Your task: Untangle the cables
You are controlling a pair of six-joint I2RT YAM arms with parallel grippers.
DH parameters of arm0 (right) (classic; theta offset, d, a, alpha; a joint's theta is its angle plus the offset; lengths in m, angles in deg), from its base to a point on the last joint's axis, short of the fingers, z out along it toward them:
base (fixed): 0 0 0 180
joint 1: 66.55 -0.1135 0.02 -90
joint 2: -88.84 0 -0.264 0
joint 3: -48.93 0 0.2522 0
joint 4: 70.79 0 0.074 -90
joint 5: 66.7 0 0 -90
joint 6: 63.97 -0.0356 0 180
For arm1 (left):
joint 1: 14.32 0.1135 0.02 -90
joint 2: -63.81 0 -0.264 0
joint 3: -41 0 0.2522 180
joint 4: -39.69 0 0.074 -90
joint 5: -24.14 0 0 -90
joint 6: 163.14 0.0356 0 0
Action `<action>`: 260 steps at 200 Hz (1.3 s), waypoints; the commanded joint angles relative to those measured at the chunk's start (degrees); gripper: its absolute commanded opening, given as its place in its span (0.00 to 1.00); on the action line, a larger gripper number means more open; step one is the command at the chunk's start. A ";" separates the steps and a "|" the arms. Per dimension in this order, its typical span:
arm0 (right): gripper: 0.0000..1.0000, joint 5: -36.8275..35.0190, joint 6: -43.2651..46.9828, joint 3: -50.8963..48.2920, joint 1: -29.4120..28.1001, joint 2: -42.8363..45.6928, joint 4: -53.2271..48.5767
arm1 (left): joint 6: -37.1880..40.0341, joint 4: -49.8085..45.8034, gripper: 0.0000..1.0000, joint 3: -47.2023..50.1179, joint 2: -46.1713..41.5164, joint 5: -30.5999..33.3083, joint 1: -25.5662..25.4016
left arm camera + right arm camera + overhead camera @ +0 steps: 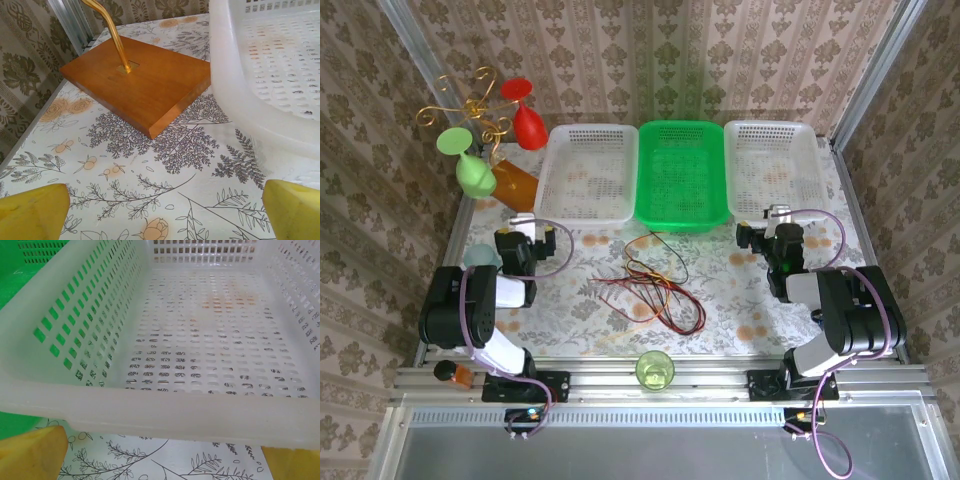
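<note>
**Two wide grippers, one tangle on the near side of the green basket**

Item: the cables (pixel 650 285). They are thin strands of red, black and yellow-orange, lying loose on the patterned tabletop. They sit just in front of the green basket (pixel 680 222), near its near-left corner. One loop reaches back almost to the basket's near wall. The main bundle runs crosswise to that wall, with its right end swinging further toward the arm bases. The strands cross each other along the whole run, so the untangling looks not yet begun.

Item: left gripper (pixel 525 226). It stands to the left of the green basket, level with the basket's near wall. The wrist view shows its yellow fingertips (pixel 32 212) spread to the edges of the frame with nothing between them. It faces a wooden base (pixel 140 82), not the cables.

Item: right gripper (pixel 778 214). It stands to the right of the green basket, likewise level with the near wall. Its fingertips (pixel 32 455) are spread full wide and hold nothing. It looks into a white basket (pixel 150 412).

Relation of note — both grippers point away from the arm bases, while the cables lie inward and nearer to those bases. Either arm would have to turn inward and draw back to reach them. The left gripper seems slightly nearer the bundle's frayed left end and the right gripper nearer its looped right end, so a two-arm pull along the bundle's length looks natural.
</note>
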 commanded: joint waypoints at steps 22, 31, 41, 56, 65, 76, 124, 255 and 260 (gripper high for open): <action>1.00 0.89 0.88 1.14 0.31 -0.14 0.42 | -0.84 -0.40 1.00 -1.31 -0.81 0.21 0.06; 1.00 0.98 0.87 1.14 0.31 -0.12 0.42 | -0.76 -0.41 1.00 -1.28 -0.85 0.19 0.03; 1.00 0.96 0.87 1.14 0.31 -0.13 0.48 | -0.74 -0.40 1.00 -1.32 -0.87 0.18 0.06; 1.00 0.96 0.86 1.14 0.31 -0.12 0.50 | -0.91 -0.60 1.00 -1.36 -0.81 0.22 0.10; 1.00 0.96 0.83 1.14 0.31 -0.12 0.46 | -2.00 -0.59 1.00 -1.26 -0.94 0.31 0.77; 1.00 0.96 0.84 1.14 0.31 -0.12 0.42 | -2.30 0.26 1.00 -0.76 -0.93 0.27 1.12; 1.00 1.23 0.80 1.14 0.43 -0.12 0.42 | -2.30 -0.08 1.00 -0.95 -0.96 0.37 1.05; 1.00 1.35 0.13 -7.51 1.19 6.93 10.40 | 0.13 17.63 1.00 8.94 -2.60 0.69 -1.04; 1.00 1.19 0.10 -7.35 1.19 7.75 8.93 | 0.64 17.21 1.00 9.11 -3.47 1.08 -1.44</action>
